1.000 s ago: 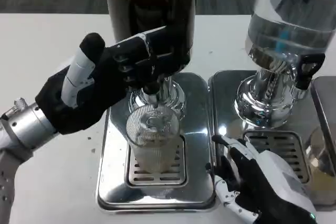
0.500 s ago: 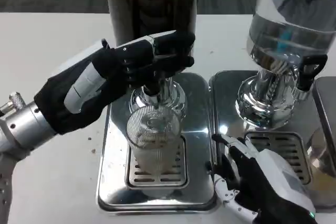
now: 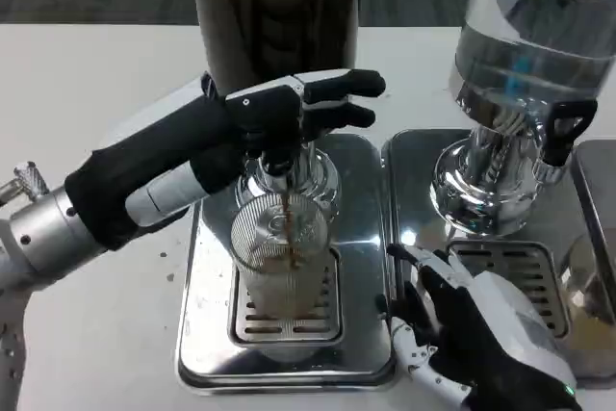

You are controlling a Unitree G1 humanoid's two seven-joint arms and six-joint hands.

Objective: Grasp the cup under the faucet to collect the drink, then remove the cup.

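Drink is poured into the clear ribbed plastic cup (image 3: pixel 282 255).
The black faucet lever (image 3: pixel 274 153) is pressed by the left hand (image 3: pixel 279 117); the right hand (image 3: pixel 472 329) is held open, empty.

Black-gloved left hand (image 3: pixel 279 117) on silver forearm (image 3: pixel 43 233); white-backed right hand (image 3: pixel 481 329).
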